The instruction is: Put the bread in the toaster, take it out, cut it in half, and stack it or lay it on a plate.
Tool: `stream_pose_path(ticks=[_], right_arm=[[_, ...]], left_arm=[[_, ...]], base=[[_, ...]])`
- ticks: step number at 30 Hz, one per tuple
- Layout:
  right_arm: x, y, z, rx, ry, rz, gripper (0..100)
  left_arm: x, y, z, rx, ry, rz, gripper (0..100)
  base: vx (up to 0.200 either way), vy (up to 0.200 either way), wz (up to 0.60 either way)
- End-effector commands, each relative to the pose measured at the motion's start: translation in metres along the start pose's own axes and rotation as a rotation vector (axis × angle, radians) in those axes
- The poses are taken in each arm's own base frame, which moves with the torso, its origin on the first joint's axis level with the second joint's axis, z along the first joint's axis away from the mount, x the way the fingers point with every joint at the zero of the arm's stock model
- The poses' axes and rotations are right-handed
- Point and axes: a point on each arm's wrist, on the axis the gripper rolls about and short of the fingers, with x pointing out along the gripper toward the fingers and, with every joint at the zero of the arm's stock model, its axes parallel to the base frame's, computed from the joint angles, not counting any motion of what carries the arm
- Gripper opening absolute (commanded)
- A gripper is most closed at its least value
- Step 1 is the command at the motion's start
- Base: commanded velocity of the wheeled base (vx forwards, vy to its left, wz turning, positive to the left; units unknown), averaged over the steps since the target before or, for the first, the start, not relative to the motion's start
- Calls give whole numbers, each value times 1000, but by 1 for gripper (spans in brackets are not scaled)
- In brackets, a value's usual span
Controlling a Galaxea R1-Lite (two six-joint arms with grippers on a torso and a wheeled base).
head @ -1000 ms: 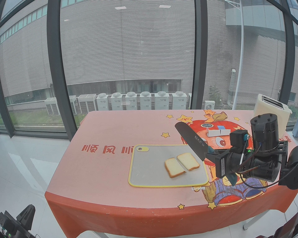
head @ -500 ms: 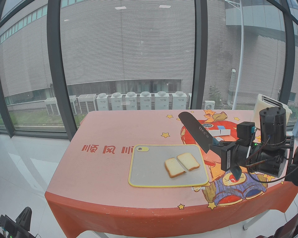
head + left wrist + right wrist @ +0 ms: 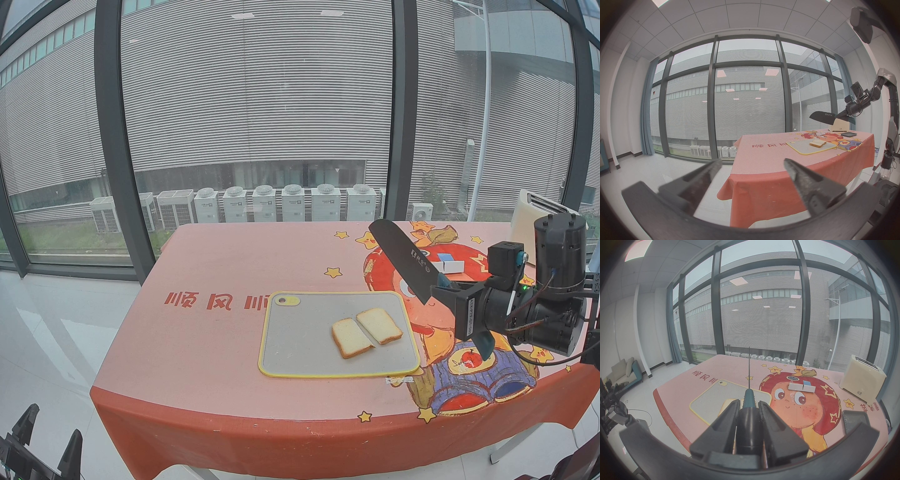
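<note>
I've carried the knife (image 3: 405, 259) right and back, clear of the cutting board (image 3: 300, 337). My left gripper (image 3: 50, 428) hangs spread wide off the table's front left corner. Two bread halves (image 3: 365, 331) lie side by side on the board. My right gripper (image 3: 464, 312) clamps the knife's handle, in front of the toaster (image 3: 531, 212).

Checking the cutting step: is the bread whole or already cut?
Already cut: two separate bread pieces lie side by side on the cutting board.

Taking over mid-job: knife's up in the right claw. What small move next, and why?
Probably lower the knife onto the table right of the cutting board and release. Both bread halves already lie cut there, and the right claw, shut on the knife, can't lift them.
</note>
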Motion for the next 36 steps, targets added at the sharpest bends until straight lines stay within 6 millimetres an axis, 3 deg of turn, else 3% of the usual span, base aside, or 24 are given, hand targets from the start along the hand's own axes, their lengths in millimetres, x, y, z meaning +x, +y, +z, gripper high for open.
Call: stream_pose_path(ticks=[1,25,29,36], right_arm=[[-3,-2,-1,3,-4,-6,0],[1,-5,0,18,-17,-178,0],[6,-20,3,44,-23,-255,0],[5,-26,6,63,-51,-270,0]], left_arm=[[1,0,-5,-1,17,0,100],[1,0,-5,-1,17,0,100],[1,0,-5,-1,17,0,100],[1,0,-5,-1,17,0,100]], base=[[0,0,0],[0,0,0],[0,0,0],[0,0,0]])
